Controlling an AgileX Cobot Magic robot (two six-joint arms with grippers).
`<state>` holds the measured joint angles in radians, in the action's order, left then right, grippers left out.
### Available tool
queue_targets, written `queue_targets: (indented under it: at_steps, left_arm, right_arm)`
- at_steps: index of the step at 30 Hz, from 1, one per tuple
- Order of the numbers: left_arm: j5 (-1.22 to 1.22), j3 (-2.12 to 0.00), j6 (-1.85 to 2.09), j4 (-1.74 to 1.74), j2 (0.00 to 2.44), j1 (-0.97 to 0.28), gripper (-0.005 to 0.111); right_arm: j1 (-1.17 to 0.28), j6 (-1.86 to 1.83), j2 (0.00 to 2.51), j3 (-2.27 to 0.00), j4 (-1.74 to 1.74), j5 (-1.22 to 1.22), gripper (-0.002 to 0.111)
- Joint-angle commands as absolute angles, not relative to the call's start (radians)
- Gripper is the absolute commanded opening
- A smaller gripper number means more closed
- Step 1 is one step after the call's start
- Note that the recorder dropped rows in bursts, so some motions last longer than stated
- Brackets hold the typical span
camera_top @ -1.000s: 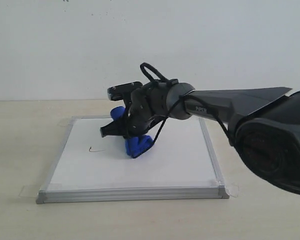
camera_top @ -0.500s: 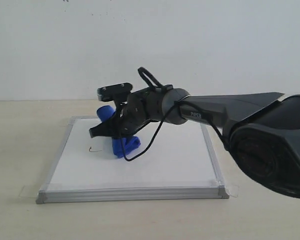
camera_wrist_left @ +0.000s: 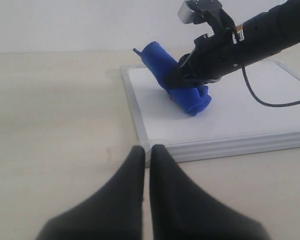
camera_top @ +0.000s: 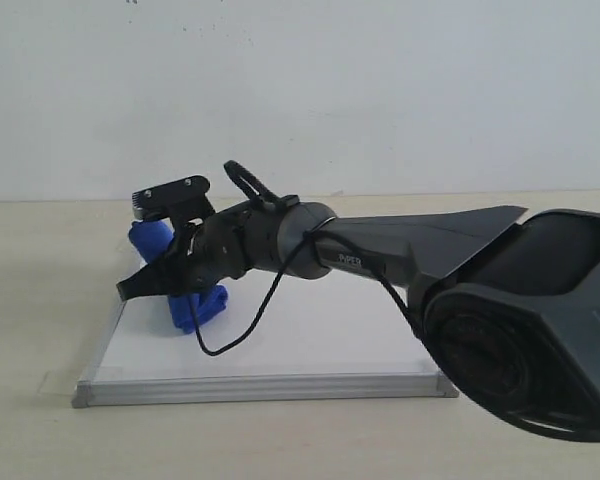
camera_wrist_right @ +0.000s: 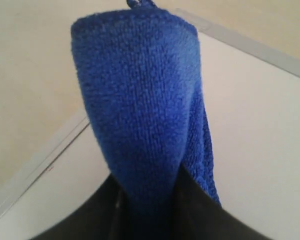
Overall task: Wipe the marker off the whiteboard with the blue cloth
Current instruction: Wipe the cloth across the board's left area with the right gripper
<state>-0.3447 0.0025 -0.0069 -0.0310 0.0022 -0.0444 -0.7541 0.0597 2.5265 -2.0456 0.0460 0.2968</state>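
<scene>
Reach favours our right end effector (camera_top: 140, 285), which pinches the blue cloth (camera_top: 195, 308), a roll tilted steeply with its lower end on the whiteboard (camera_top: 330, 340) by the edge nearest our left end effector (camera_wrist_left: 146, 152), which hangs pressed together over the desk (camera_wrist_left: 50, 100); we see no marker.

The whiteboard (camera_top: 310, 340) lies flat on the desk (camera_top: 40, 300), in the middle of the scene. The blue cloth (camera_top: 195, 308) rests on the board's left part, close to its left edge. It is between the jaws of the right gripper (camera_top: 165, 278), whose arm reaches in from the right, over the board.
</scene>
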Motion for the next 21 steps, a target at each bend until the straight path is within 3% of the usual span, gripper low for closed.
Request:
queue_targets:
  at_steps: [1,10,15,21]
  left_arm:
    - [-0.337,0.000,-0.006,-0.041,0.000,-0.042,0.004]
    - [-0.337,0.000,-0.006,-0.041,0.000,-0.042,0.004]
    - [-0.337,0.000,-0.006,-0.041,0.000,-0.042,0.004]
    - [-0.337,0.000,-0.006,-0.041,0.000,-0.042,0.004]
  right_arm:
    - [-0.741,0.012,2.526,-2.048,0.035,0.324,-0.001]
    - [-0.678,0.076,2.575,-2.048,-0.067,0.284,-0.001]
    - [-0.719,0.076,2.596,-2.048,-0.022,0.176,-0.001]
    - [-0.768,0.053,2.593,-2.087,-0.011,0.265,-0.001]
